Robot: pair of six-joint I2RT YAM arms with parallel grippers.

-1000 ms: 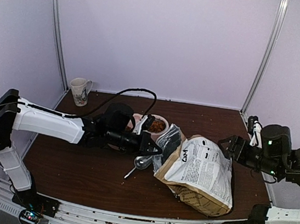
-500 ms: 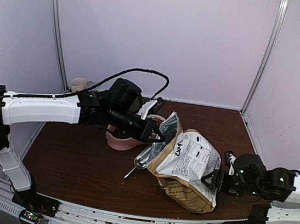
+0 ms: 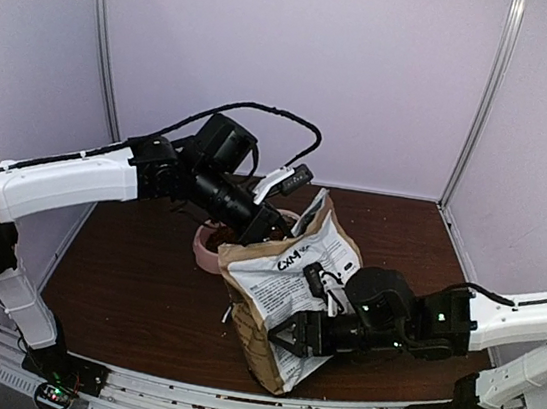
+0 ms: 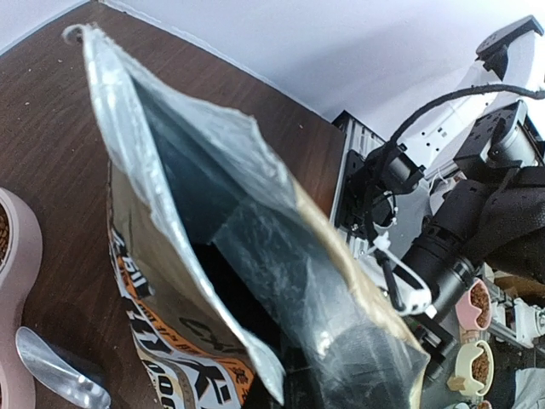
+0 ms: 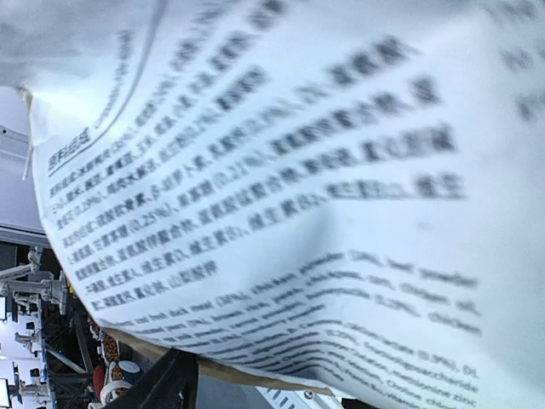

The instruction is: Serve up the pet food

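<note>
Up off the dark wood table (image 3: pixel 131 287) since a sec ago: tan paper bag with white printed label (image 3: pixel 269 280), now near upright, mouth gaping toward left wrist cam. Left gripper (image 3: pixel 282 231) is clamped on bag's top edge. Right gripper (image 3: pixel 286 339), swung in from far right, meets bag's lower side; gripping or just bracing, can't tell. Reddish-brown kibble pet food (image 4: pixel 3 239) on the table shows only in pink double bowl (image 3: pixel 205 248) just beside bag; bag interior too dark. Looks set for a pour, approx mid-task.
</note>
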